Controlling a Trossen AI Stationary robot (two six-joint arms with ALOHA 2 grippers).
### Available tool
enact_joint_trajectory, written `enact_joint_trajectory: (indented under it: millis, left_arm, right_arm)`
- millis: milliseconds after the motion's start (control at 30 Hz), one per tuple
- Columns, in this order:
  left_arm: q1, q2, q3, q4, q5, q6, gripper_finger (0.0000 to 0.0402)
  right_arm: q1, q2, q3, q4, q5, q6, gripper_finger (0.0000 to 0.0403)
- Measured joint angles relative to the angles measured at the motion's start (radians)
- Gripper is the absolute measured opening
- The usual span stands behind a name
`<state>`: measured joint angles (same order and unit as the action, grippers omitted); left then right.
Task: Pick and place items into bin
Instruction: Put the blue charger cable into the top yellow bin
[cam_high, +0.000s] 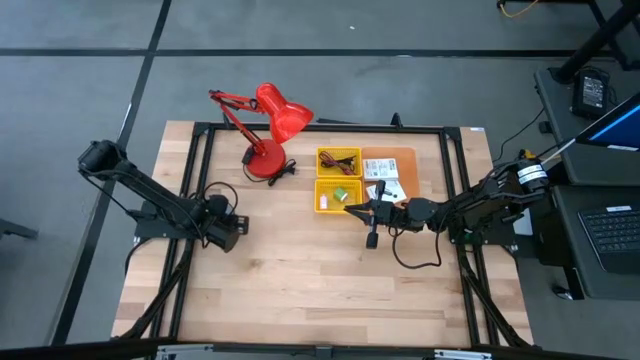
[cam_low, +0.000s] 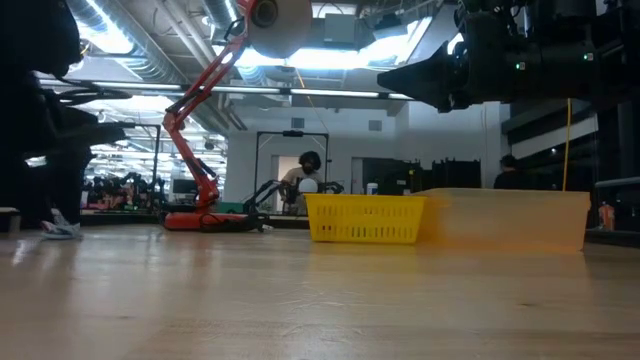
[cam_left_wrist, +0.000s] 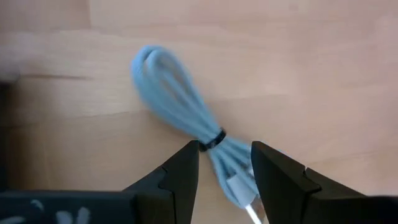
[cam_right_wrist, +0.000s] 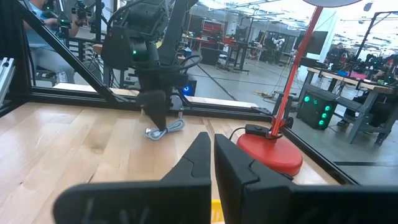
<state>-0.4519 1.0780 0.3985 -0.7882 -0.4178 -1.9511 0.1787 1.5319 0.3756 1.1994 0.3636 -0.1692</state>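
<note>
Between the left claw's (cam_left_wrist: 224, 177) spread fingers a bundled pale cable (cam_left_wrist: 180, 121) is lying flat on the desk (cam_high: 300, 290), its banded end sitting in the gap and its loop trailing away. That claw is standing released, touching nothing as far as the left wrist view shows. Judging from this, the fingers are straddling the banded bundle rather than just the thin plug end, so a squeeze here could be pinching only some of the strands, letting the rest slide out or unravel on the way up. The carry also looks long: the yellow bin (cam_high: 338, 195) is sitting well across the desk, beside an orange tray (cam_high: 405, 160) holding white packets (cam_high: 385, 172). Over that bin the right claw (cam_high: 352, 208) is hanging clenched and empty, possibly crowding any drop. From above, the left arm is hiding the cable entirely. Farther back, the red lamp (cam_high: 270, 125) is standing.
</note>
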Motion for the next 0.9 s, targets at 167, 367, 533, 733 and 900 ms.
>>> enact_joint_trajectory:
  millis: [167, 367, 533, 733, 900]
  left_arm:
    - [0.000, 0.000, 0.000, 0.011, -0.032, -0.018, 0.0143]
    - [0.003, 0.009, 0.000, 0.010, -0.038, -0.030, 0.0143]
    - [0.017, 0.062, 0.000, 0.007, 0.012, -0.052, 0.0143]
    - [0.024, 0.117, 0.005, 0.007, 0.026, -0.042, 0.0143]
    - [0.023, 0.111, 0.004, 0.007, 0.049, 0.045, 0.0143]
  right_arm:
    - [0.000, 0.000, 0.000, 0.000, 0.000, 0.000, 0.0005]
    - [0.000, 0.000, 0.000, 0.000, 0.000, 0.000, 0.0005]
    - [0.000, 0.000, 0.000, 0.000, 0.000, 0.000, 0.0005]
    - [0.000, 0.000, 0.000, 0.000, 0.000, 0.003, 0.0005]
    - [0.000, 0.000, 0.000, 0.000, 0.000, 0.003, 0.0005]
